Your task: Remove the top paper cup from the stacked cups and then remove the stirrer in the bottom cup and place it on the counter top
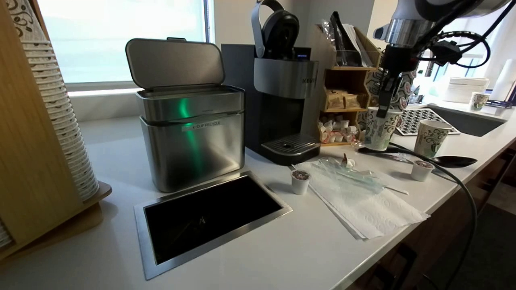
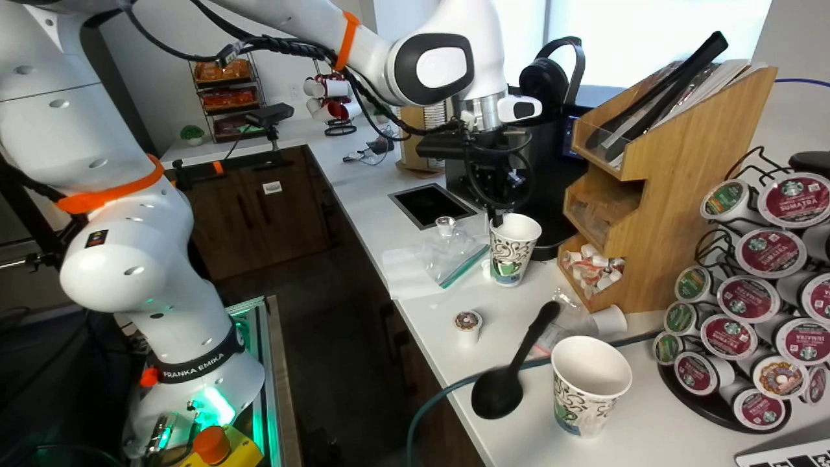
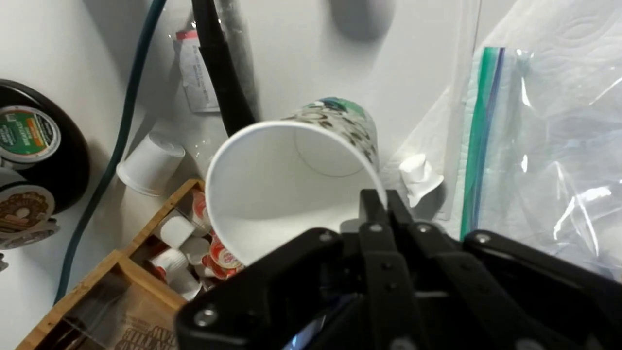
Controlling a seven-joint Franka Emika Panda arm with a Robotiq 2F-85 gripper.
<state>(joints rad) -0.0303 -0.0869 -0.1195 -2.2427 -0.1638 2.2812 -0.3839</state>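
My gripper [image 3: 386, 200] is shut on the rim of the top paper cup [image 3: 286, 189], with a fingertip inside the wall and another outside. This white cup with printed scrolls leans in the grip and looks raised above the counter top [image 1: 250, 257]; its inside shows bare. In both exterior views the fingers point down at its rim. The bottom cup [image 2: 587, 405], its twin, stands upright on the counter, apart from the held cup. Its visible inside wall is plain white, though its floor is hidden. No stirrer can be made out in either cup; it is hidden or out of view.
A black spoon [image 2: 497, 392] and a cable [image 2: 421, 415] lie close to the standing cup. A zip bag [image 1: 346, 177] rests on paper towel [image 1: 375, 213]. The coffee machine [image 1: 282, 80], wooden organizer [image 2: 700, 175] and pod rack [image 2: 771, 253] stand along the back.
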